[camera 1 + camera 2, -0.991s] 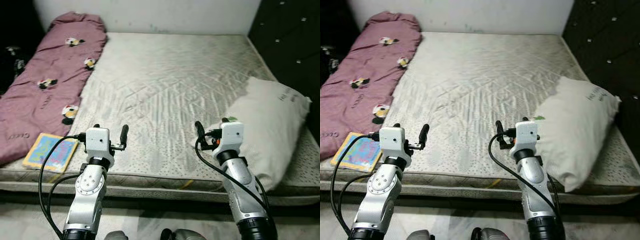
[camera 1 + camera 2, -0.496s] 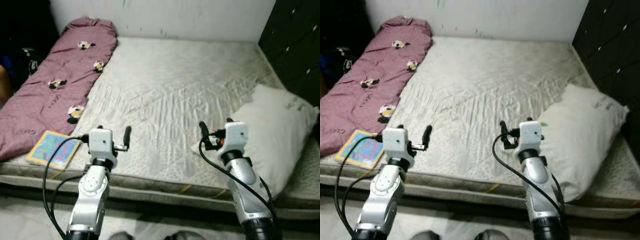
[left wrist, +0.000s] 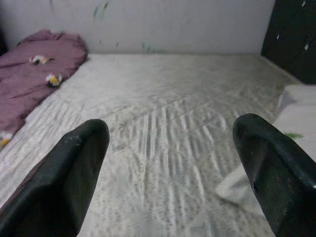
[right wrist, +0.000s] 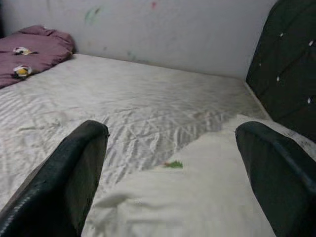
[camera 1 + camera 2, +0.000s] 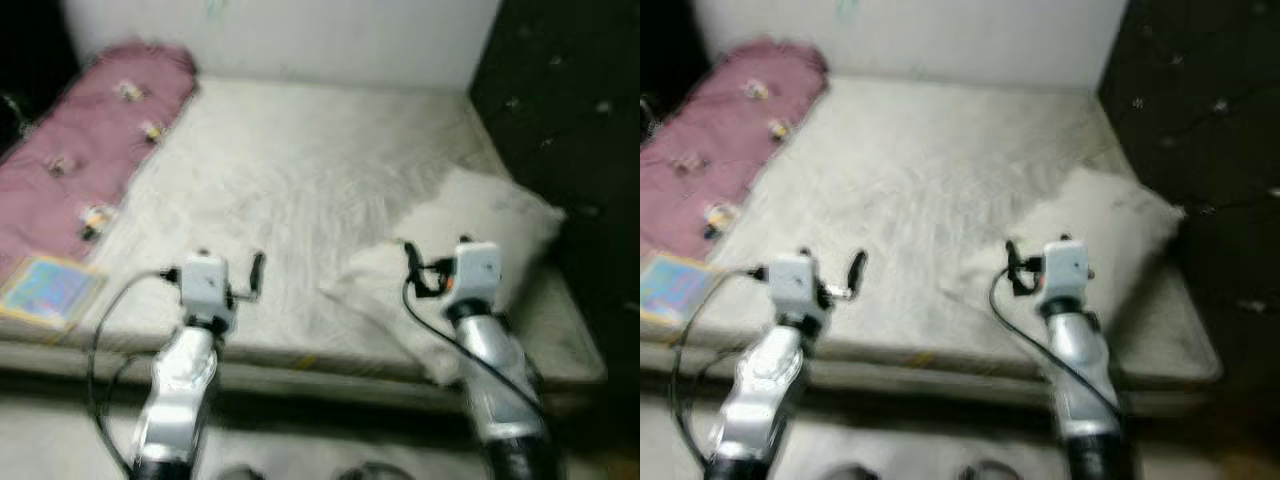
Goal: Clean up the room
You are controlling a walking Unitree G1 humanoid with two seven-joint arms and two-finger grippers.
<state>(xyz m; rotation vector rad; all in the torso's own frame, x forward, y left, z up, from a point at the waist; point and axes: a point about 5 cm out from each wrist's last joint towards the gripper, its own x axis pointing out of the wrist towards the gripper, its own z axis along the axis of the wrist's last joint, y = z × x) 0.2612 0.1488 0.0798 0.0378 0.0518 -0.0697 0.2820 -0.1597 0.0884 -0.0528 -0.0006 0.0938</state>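
Two empty grippers above the front edge of a bed.

The white pillow (image 5: 470,250) is soft and creased, with a small green mark; it lies just ahead of the right gripper (image 4: 168,163). The pink blanket (image 5: 80,140) and a colourful book (image 5: 45,290) lie far to the left of the left gripper (image 3: 170,163). Both grippers have fingers spread wide, touching nothing. The mattress (image 5: 290,190) is pale and wrinkled, with a white wall (image 3: 148,24) behind and a dark padded headboard (image 5: 560,120) at the right.
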